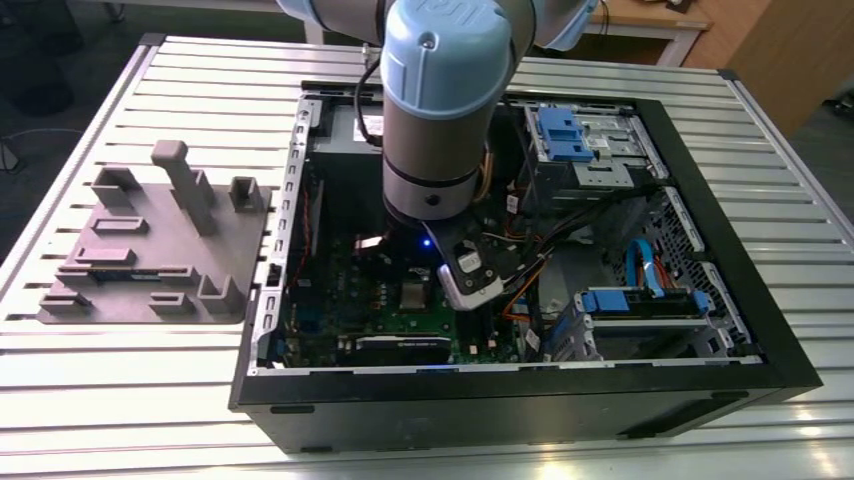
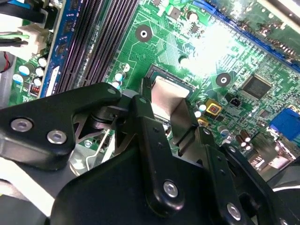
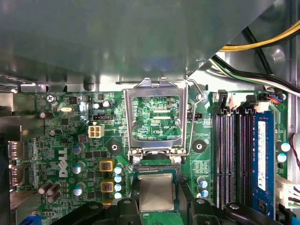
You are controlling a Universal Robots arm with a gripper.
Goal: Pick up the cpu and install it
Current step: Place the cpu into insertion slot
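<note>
- Currently the arm [image 1: 441, 110] reaches down into an open PC case [image 1: 534, 405] that lies on a slatted metal desk [image 1: 134, 400].
- cpu [image 3: 156, 190]: silvery square, flat, lying inside the dark surround of the socket [image 3: 135, 179] on the green motherboard [image 3: 61, 136]. In the exterior view it's the pale square [image 1: 418, 293] just beside the arm's tip, towards that view's left.
- Pincer [image 3: 161, 205]: low over the cpu, closed to its width. Its black fingers [image 2: 149, 126] sit one each side of the chip. In the first wrist view each tip sits by the chip's edge; can't tell if it's clamped on it.
- In the second wrist view one tip looks v. close to the cpu's edge; can't tell if it's touching.
- Load frame [image 3: 127, 117]: metal, flipped open, lying back on the far side of the socket from the pincer. The board shows through its window.
- Wire lever [image 3: 192, 123]: alongside the frame, on the side nearer the RAM slots [image 3: 229, 154].
- A blue RAM stick [image 3: 261, 159] sits in the slot furthest from the socket; the dark slots betw. it and the socket look unfilled.
- Cables [image 3: 262, 43], yellow, black and white, run past the board's corner above the RAM.
- Grey fixture [image 1: 147, 250] w/ upright blocks stands on the desk, just beside the case on the exterior view's left.
</note>
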